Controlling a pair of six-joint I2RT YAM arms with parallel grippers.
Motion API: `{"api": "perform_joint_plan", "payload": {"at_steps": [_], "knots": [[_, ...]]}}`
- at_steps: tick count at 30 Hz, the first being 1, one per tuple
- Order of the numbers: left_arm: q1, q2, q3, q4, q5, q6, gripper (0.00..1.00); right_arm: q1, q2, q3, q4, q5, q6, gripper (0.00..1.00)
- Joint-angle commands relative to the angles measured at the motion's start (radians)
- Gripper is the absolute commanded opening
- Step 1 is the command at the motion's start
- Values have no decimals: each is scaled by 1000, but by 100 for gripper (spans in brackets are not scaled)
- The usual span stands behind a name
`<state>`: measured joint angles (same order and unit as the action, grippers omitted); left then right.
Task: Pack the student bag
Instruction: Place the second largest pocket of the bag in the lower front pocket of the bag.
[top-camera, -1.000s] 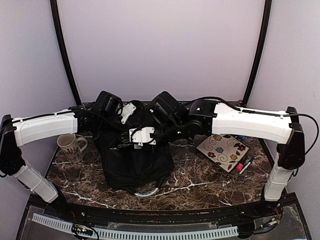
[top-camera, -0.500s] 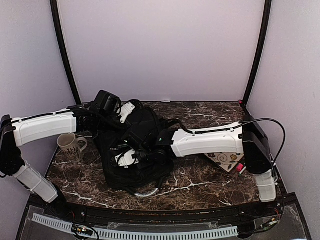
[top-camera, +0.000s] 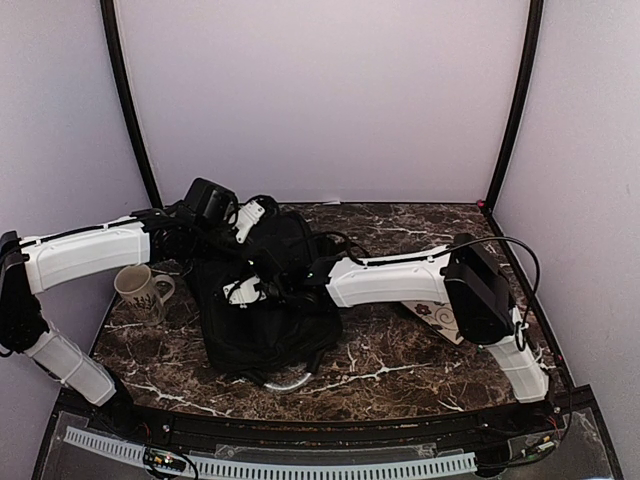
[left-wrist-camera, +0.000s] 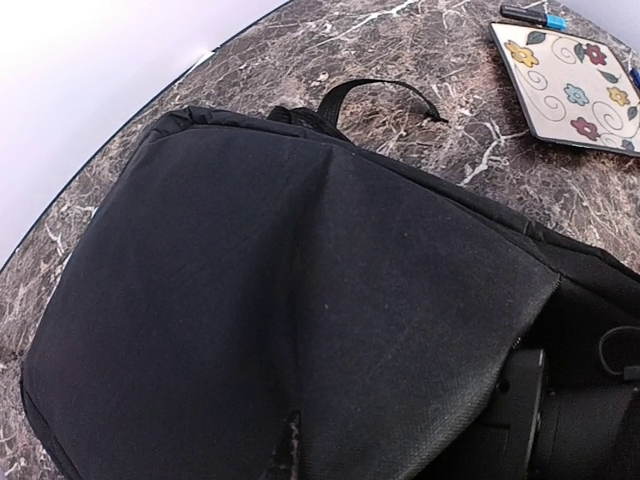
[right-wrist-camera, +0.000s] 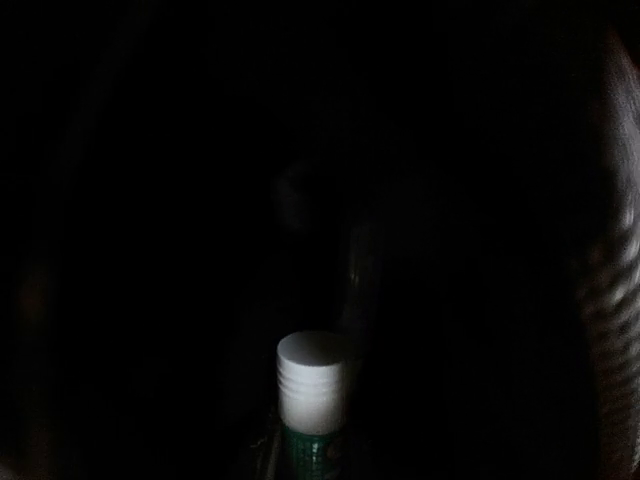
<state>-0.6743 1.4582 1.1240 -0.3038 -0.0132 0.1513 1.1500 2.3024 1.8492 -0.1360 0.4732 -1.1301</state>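
The student bag (top-camera: 268, 325), a big black fabric backpack, lies in the middle of the marble table; its top loop (left-wrist-camera: 378, 90) points to the front. My left gripper (top-camera: 257, 229) is shut on the bag's upper flap (left-wrist-camera: 300, 300) and holds it lifted, with the fabric creased where it is pinched. My right gripper (top-camera: 232, 298) is reached into the opening under that flap. The right wrist view is almost black: only a green bottle with a white ribbed cap (right-wrist-camera: 311, 385) shows, standing out of my right gripper (right-wrist-camera: 310, 445), whose fingers are lost in the dark.
A beige mug (top-camera: 138, 290) stands left of the bag, under my left arm. A flowered square card (left-wrist-camera: 575, 85) lies to the right, partly covered by my right arm (top-camera: 400, 280), with a blue-tipped marker (left-wrist-camera: 530, 15) beside it. A bag strap (top-camera: 288, 380) loops toward the front edge.
My right arm has swung down from above the bag and pushed its gripper into the opening. The left gripper has kept hold of the flap with hardly any movement.
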Motion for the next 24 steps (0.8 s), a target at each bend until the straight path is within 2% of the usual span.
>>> {"api": "perform_joint_plan", "payload": {"at_steps": [1,3,5,11,20,24], "knots": [[-17,-106,50,76,64,-21,0,-26,47,-19,250,108,-106,35],[-16,-111,48,78,58,-21,0,-24,51,-30,299,124,-120,43],[-17,-115,45,80,51,-19,0,-20,43,-35,280,124,-112,46],[-16,-122,38,90,22,-18,0,14,-60,-115,178,66,-29,51],[-4,-67,45,82,18,-30,1,78,-226,-209,-42,-19,201,53],[9,-29,56,78,36,-42,0,94,-300,-298,-132,-156,267,53]]}}
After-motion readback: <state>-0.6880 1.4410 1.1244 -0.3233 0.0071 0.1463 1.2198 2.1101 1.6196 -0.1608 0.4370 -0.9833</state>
